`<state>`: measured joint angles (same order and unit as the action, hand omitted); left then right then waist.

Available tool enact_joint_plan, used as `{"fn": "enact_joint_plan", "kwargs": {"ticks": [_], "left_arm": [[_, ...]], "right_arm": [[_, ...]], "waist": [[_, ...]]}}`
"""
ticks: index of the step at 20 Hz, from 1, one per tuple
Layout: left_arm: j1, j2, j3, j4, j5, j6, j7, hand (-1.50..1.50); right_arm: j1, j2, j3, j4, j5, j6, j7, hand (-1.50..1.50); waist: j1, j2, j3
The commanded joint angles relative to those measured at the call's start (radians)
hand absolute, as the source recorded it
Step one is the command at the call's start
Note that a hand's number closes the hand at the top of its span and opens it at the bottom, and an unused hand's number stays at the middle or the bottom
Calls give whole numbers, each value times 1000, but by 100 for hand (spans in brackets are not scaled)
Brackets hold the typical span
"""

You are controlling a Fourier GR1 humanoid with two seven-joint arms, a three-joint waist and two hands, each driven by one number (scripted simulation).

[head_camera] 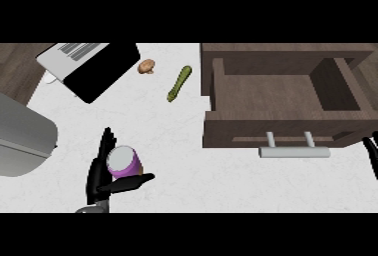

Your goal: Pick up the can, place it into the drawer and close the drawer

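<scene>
A: Item one: black left hand (98, 175). Pose?

B: Lower left of the white stone-look counter (192, 170), with the hand coming up from the bottom edge. The fingers (97, 159) are pressed together and run up the left side of the purple cylindrical can (122, 161). The thumb (130, 183) hooks across below it on the right, and the can is between them, with its pale top facing up.

A: The can's location?

B: Between that hand's open fingers and thumb, well apart from the open brown wooden drawer (210, 90) at upper right. Whether its base touches the counter, I cannot tell.

A: Item two: black right hand (370, 150)?

B: At the right edge, near the drawer's silver bar handle (294, 152). Only its fingers show — dark, straight, close together.
</scene>
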<state>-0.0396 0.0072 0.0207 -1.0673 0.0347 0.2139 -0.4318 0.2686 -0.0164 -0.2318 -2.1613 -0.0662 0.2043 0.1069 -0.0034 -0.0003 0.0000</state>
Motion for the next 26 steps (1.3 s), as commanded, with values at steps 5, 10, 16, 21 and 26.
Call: {"fn": "enact_joint_plan", "kwargs": {"ticks": [5,10,16,21,26], "left_arm": [[-44,-7,-58,28,34,26,-22,150],[-58,-7,-99,29,114,-2,-37,150],[-67,35,-28,-102,108,-77,88,150],[-178,159,118,82,180,-189,-1,150],[-241,126,70,-42,162,-139,133,150]], "right_arm": [[43,15,51,2,32,-16,-51,-150],[74,15,52,-4,20,-17,-64,-150],[19,16,30,-43,-2,-26,15,-150],[46,7,-39,-20,-66,27,-18,-150],[16,16,8,13,-7,-2,-34,-150]], "waist": [[-1,0,0],[-2,0,0],[2,-1,0],[-5,1,0],[0,0,0]]}}
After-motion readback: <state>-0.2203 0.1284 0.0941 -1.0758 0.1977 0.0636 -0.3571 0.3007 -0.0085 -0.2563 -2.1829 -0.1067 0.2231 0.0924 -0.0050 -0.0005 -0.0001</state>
